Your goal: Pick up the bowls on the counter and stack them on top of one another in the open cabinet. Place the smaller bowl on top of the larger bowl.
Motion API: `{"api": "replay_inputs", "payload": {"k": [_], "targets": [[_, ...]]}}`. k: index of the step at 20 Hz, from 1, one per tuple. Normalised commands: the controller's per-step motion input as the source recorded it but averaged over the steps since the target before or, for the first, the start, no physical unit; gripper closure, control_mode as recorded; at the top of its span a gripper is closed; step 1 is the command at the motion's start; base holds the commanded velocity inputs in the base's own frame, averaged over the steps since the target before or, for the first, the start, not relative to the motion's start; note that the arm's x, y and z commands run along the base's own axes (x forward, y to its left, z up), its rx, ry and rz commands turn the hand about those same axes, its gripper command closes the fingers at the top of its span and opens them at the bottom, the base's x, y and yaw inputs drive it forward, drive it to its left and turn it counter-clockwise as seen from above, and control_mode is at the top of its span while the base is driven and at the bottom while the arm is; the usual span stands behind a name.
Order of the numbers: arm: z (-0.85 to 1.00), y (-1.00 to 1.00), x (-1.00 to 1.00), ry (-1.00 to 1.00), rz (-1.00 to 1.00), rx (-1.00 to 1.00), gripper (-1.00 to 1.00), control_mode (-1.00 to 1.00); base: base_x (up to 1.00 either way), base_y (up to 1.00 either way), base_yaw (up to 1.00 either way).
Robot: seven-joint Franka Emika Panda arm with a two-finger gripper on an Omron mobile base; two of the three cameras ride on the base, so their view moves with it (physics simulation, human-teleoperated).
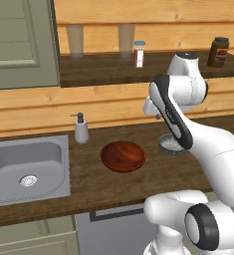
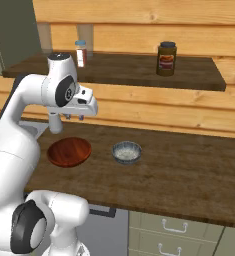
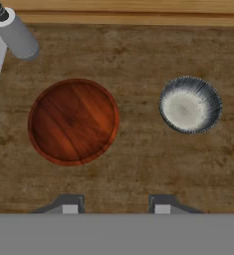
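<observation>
The larger bowl (image 1: 123, 156) (image 2: 69, 152) (image 3: 73, 121), reddish-brown and shallow, rests on the dark counter (image 1: 113, 187) (image 2: 189, 170). To its right, apart from it, sits the smaller bowl (image 1: 168, 145) (image 2: 126, 152) (image 3: 190, 104), grey with a pale speckled inside; my arm hides part of it in the left base view. My gripper (image 2: 75, 119) (image 3: 116, 206) hangs open and empty well above the counter, pointing down between the two bowls. The open cabinet (image 1: 103, 67) (image 2: 124, 67) lies above, behind the counter.
A soap dispenser (image 1: 81, 128) (image 3: 14, 32) stands by the steel sink (image 1: 26, 169) on the left. On the cabinet shelf stand two glasses (image 1: 74, 41), a small shaker bottle (image 1: 139, 54) (image 2: 80, 53) and a dark jar (image 1: 218, 52) (image 2: 166, 58). A grey-green cabinet door (image 1: 19, 45) is at upper left.
</observation>
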Motion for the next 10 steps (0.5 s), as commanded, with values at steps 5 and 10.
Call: {"api": "replay_inputs", "payload": {"k": [5, 10], "targets": [[0.0, 0.0, 0.01, 0.0, 0.0, 0.0, -1.0, -1.0, 0.0, 0.0, 0.0], [-0.12, -0.27, 0.01, 0.0, -0.03, 0.04, -1.0, -1.0, 0.0, 0.0, 0.0]]}}
